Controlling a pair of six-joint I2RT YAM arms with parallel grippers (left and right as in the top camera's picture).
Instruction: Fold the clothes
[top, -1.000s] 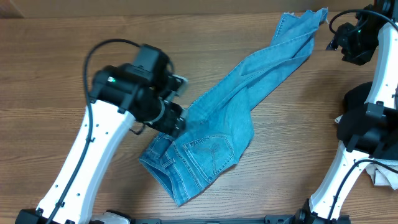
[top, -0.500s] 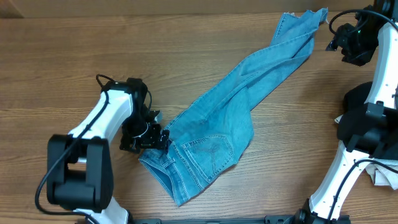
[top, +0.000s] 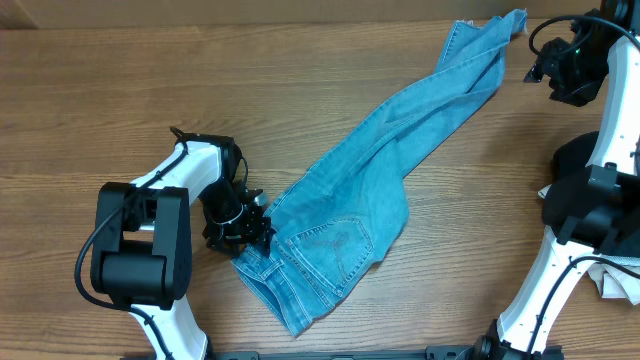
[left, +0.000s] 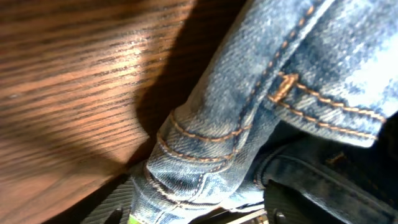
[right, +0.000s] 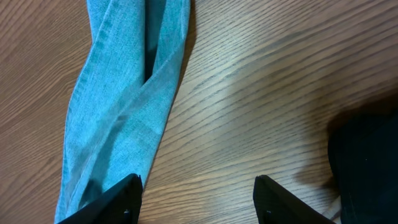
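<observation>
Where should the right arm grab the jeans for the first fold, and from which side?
Probably the hem end of the jeans, near, coming straight down from above. The legs lie flat and stacked there, but the hems spread apart to an end wider than two fingers can span. The right gripper hangs open beside that end, over bare table. The left gripper is at the waistband, so the hems are the free end.

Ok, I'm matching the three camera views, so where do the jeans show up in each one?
Overhead: jeans run diagonally from lower centre to upper right.
Left wrist: waistband fills the right and lower centre.
Right wrist: legs lie at the left.
Shared landmark: the wooden table.
</observation>
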